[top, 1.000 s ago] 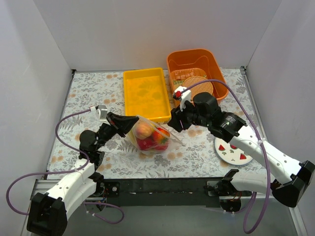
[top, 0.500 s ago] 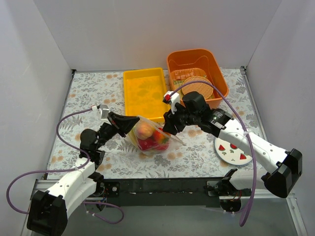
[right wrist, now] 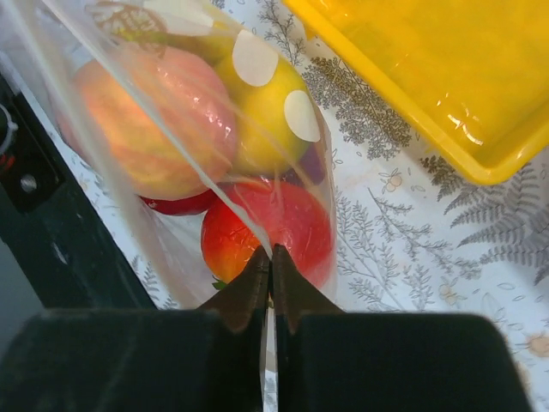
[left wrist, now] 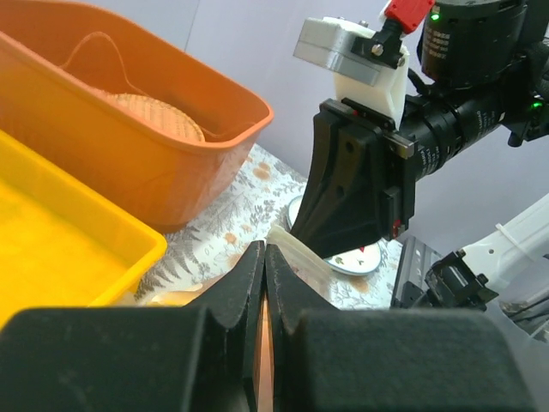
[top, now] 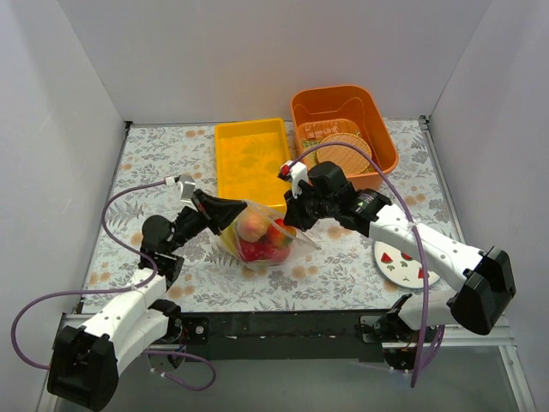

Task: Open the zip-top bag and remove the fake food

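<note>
Since the left end effector (top: pixel 232 215) and right end effector (top: pixel 292 220) clamp opposite edges of the bag (top: pixel 262 245), pulling apart should open it; it lies beside the tray (top: pixel 250 163), toy food (top: pixel 254 230) inside.

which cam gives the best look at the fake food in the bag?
Right wrist: the fake food fills the upper left of the frame, peach, yellow and red pieces clear through the zip-top bag. Top external shows a small cluster; left wrist barely a sliver.
</note>
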### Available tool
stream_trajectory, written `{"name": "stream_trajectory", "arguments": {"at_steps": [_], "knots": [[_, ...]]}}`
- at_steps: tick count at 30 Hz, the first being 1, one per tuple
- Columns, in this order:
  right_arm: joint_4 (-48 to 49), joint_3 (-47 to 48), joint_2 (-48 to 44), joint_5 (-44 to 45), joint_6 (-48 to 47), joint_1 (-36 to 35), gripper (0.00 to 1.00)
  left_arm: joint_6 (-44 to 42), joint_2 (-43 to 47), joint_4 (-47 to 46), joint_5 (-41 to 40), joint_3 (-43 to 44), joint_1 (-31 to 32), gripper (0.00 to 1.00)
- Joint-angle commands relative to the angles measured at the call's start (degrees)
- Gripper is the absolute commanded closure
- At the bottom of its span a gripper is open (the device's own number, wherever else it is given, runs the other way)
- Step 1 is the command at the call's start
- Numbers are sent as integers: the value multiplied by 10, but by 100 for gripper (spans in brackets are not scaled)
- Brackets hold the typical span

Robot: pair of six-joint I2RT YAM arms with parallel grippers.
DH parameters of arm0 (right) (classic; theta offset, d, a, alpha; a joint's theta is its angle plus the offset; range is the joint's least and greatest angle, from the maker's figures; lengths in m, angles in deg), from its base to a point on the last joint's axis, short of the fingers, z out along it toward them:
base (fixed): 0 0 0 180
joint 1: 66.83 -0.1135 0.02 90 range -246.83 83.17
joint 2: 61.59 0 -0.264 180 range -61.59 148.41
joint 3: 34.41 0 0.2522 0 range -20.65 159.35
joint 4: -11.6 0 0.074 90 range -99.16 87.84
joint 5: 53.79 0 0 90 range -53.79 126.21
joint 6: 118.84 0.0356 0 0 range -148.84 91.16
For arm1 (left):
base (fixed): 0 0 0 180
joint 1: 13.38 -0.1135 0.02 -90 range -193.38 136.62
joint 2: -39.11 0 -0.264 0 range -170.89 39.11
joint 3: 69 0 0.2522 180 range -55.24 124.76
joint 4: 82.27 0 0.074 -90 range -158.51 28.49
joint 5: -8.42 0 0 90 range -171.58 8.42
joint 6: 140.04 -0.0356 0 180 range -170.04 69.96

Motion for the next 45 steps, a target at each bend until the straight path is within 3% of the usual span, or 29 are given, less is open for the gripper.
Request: {"name": "stream_trajectory", "arguments": {"at_steps": [1,3,4,7,11,15,19,21,24,30,36,39,45], "knots": [[19,31,-7,37,42,-7,99,4,-1,83,-11,61,-4,100],[13,41,-9,38,74,-11,99,19,-1,147,-20,76,-3,97],[9,43,-9,36,84,-16,99,20,3,182,-29,99,-3,83],[-2,58,-13,44,118,-28,99,10,22,327,-72,152,-3,52],[-32,82,-9,69,146,-41,99,-7,49,515,-141,236,-3,37],[-42,98,3,86,167,-50,99,39,50,712,-239,308,-3,43],[-45,114,21,99,177,-59,99,112,61,855,-349,338,13,54],[-49,123,31,100,177,-59,99,131,76,888,-355,345,18,57],[-51,129,40,104,178,-61,99,136,80,923,-372,366,24,58],[-44,127,51,110,183,-63,99,133,83,959,-327,398,28,57],[-35,125,44,110,191,-63,99,142,49,946,-313,407,53,58],[-36,129,40,110,192,-64,99,163,18,941,-338,421,111,58],[-39,130,40,110,192,-64,99,222,-43,955,-463,472,265,56]]}}
